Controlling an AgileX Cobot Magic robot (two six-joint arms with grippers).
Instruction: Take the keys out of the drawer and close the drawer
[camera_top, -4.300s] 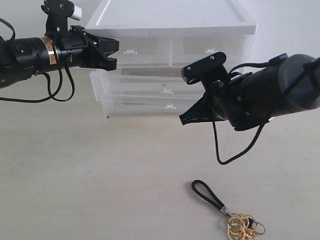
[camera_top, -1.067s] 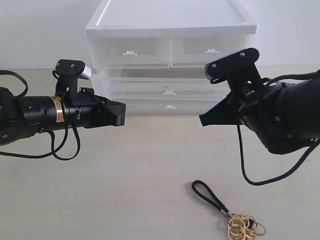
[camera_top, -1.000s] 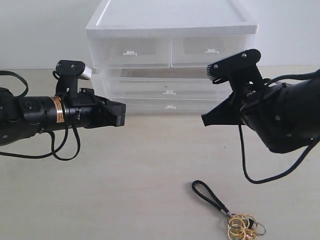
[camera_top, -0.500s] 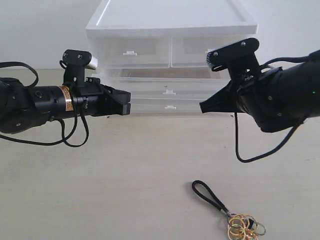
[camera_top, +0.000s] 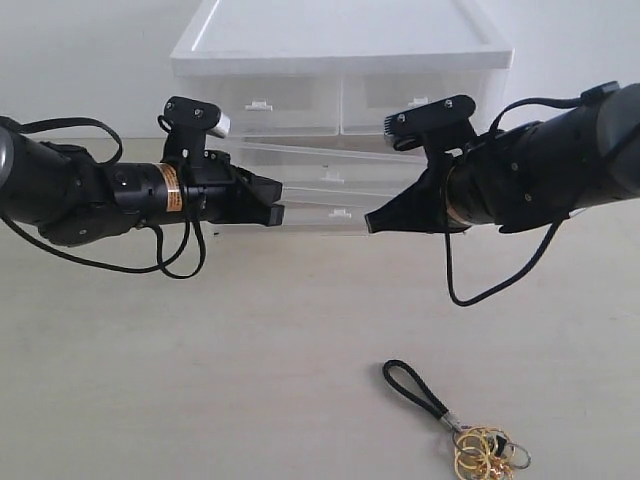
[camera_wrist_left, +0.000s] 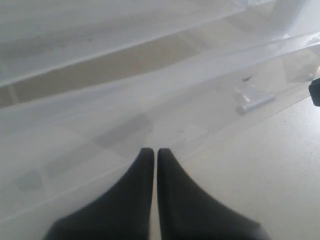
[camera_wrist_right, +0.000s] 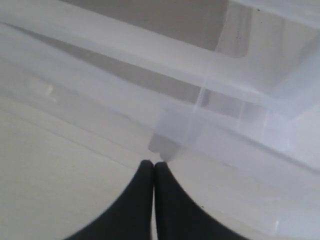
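Observation:
The keys (camera_top: 487, 450), gold rings on a black loop strap, lie on the table near the front right, away from both arms. The drawer (camera_top: 320, 190), the translucent middle tier of the white cabinet (camera_top: 340, 40), stands out a little from the cabinet. My left gripper (camera_top: 278, 208) is shut, with its tips (camera_wrist_left: 151, 151) at the drawer front (camera_wrist_left: 150, 105), left of the tab handle (camera_wrist_left: 255, 102). My right gripper (camera_top: 370, 224) is shut too. Its tips (camera_wrist_right: 153, 164) sit to the right of a white tab handle (camera_wrist_right: 167, 142). Contact cannot be told.
Two half-width drawers (camera_top: 260, 105) sit above the middle tier and an identical wide drawer (camera_top: 342, 213) below it. Both arms stretch in from the sides in front of the cabinet. Bare tabletop (camera_top: 200, 360) lies between the arms and the keys.
Both arms have swung in toward the cabinet and toward each other. Their shut tips now sit at the drawer front. The keys have not moved.

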